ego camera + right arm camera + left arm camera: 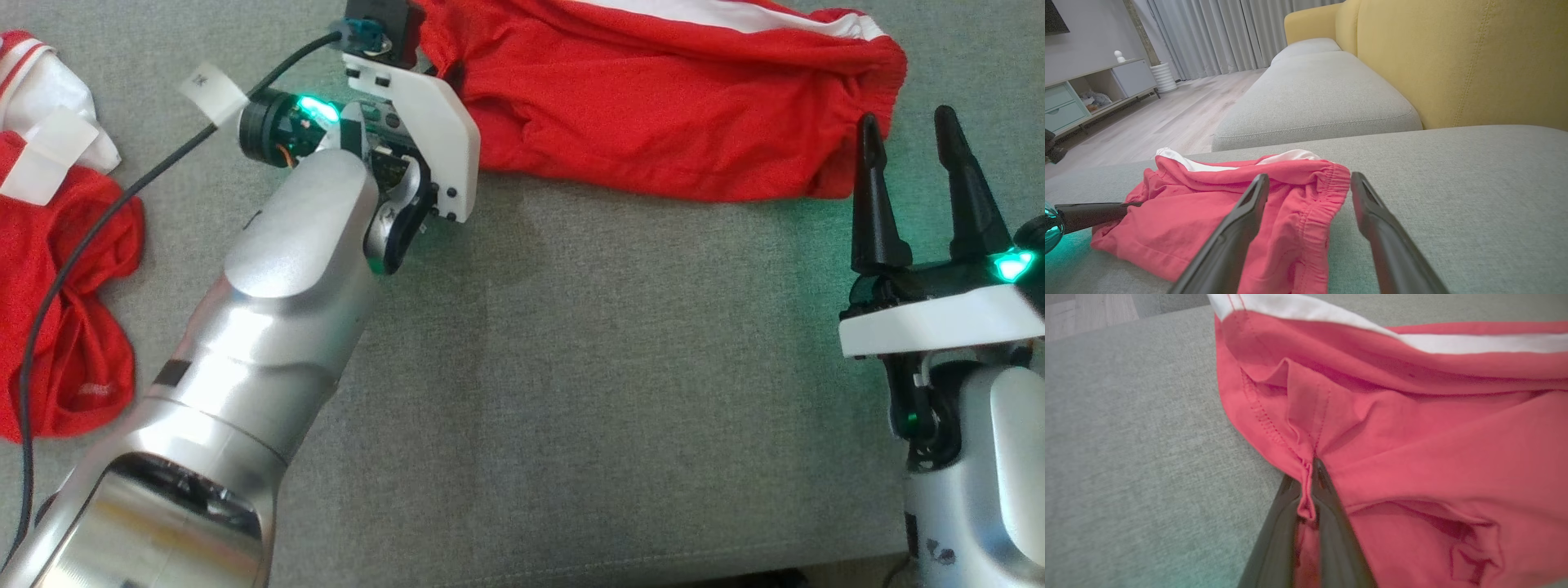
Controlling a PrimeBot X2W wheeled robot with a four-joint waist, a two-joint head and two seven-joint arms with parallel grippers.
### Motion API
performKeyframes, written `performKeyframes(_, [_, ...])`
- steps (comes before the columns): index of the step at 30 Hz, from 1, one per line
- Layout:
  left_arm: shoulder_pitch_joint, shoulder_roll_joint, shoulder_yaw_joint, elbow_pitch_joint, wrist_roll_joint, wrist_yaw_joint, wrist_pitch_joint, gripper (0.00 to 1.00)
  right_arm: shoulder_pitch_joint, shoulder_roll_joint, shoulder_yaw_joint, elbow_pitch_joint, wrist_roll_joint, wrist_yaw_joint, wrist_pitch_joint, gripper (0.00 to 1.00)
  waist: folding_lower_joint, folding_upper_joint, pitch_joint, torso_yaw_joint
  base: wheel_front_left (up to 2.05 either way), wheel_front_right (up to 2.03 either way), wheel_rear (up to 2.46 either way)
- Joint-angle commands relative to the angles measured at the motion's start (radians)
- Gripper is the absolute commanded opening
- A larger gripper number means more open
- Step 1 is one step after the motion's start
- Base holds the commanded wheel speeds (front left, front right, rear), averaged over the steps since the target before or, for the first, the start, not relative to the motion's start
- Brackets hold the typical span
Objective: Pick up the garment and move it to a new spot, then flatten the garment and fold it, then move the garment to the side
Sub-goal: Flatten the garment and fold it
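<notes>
Where the left arm (269, 327) reaches out in the head view, it hides its own fingertips, and the top of the red shorts (653, 106) is cut off. The shorts lie on a grey sofa cushion (571, 367) with a yellow back (1453, 61). Curtains (1208, 36) and a wood floor (1167, 114) are far beyond. The left gripper (1312, 469) is pinched tight on a seam (1306, 490) of the shorts. The right gripper (906, 122) is wide apart and holds nothing, with the waistband (1327, 192) just by its tips.
</notes>
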Motion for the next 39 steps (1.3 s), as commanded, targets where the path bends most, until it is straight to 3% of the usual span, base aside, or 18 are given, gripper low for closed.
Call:
performKeyframes(1, [0.033,0.011,-0.008,0.014,-0.002,-0.007,0.019,0.00,-0.004,0.005,0.017,-0.033,0.000,-0.005,0.002,1.00,0.0000,0.0000,-0.001,0.000,0.00,0.00,0.00])
performKeyframes(7, [0.067,0.036,-0.007,-0.017,0.007,-0.006,-0.069,0.00,0.003,0.005,0.008,-0.029,-0.002,-0.005,-0.001,1.00,0.0000,0.0000,-0.018,0.004,0.00,0.00,0.00])
performKeyframes(12, [0.181,0.103,0.013,-0.130,0.003,0.026,-0.150,0.00,0.033,0.006,-0.005,-0.020,-0.005,-0.005,0.000,1.00,0.0000,0.0000,-0.057,0.021,0.00,0.00,0.00])
performKeyframes(19, [0.387,0.211,0.041,-0.374,-0.003,0.120,-0.174,0.00,0.060,0.007,-0.021,-0.028,-0.006,-0.005,0.018,1.00,0.0000,0.0000,-0.086,0.044,0.00,0.00,0.00])
performKeyframes(26, [0.529,0.262,0.087,-0.548,-0.036,0.193,-0.191,0.00,0.068,0.008,-0.025,-0.041,-0.010,-0.005,0.034,1.00,0.0000,0.0000,-0.092,0.058,0.00,0.00,0.00])
performKeyframes(27, [0.540,0.265,0.087,-0.558,-0.039,0.195,-0.194,0.30,0.069,0.008,-0.024,-0.042,-0.012,-0.005,0.037,1.00,0.0000,0.0000,-0.094,0.060,0.00,0.00,0.00])
performKeyframes(28, [0.548,0.262,0.094,-0.571,-0.043,0.197,-0.211,0.99,0.070,0.008,-0.022,-0.043,-0.013,-0.005,0.040,1.00,0.0000,0.0000,-0.096,0.061,0.00,0.00,0.00])
performKeyframes(31, [0.569,0.260,0.117,-0.597,-0.034,0.216,-0.288,1.00,0.071,0.008,-0.017,-0.049,-0.019,-0.005,0.053,1.00,0.0000,0.0000,-0.101,0.063,0.00,0.00,0.00])
performKeyframes(39, [0.585,0.287,0.218,-0.647,0.064,0.303,-0.609,1.00,0.072,0.002,-0.015,-0.087,-0.029,-0.005,0.093,1.00,0.0000,0.0000,-0.113,0.074,0.00,0.00,0.00])
